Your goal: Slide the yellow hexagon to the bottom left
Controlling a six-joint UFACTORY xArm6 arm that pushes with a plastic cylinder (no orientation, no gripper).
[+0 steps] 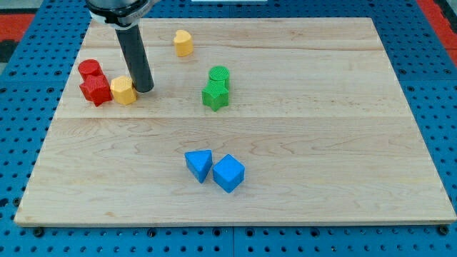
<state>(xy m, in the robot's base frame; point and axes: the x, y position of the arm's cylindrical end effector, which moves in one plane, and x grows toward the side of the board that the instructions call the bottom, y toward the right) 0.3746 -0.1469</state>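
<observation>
Yellow hexagon [123,91]: far left of wooden board [300,157], touching red star [96,90] on its left; red cylinder [90,69] just behind the star. Rod tip [143,89]: bare, holding nothing, against hexagon's right side. Yellow heart-like block [183,43]: far centre. Green cylinder [219,75] and green star [214,95]: centre. Blue triangle [199,165], blue cube [228,173]: near centre.
</observation>
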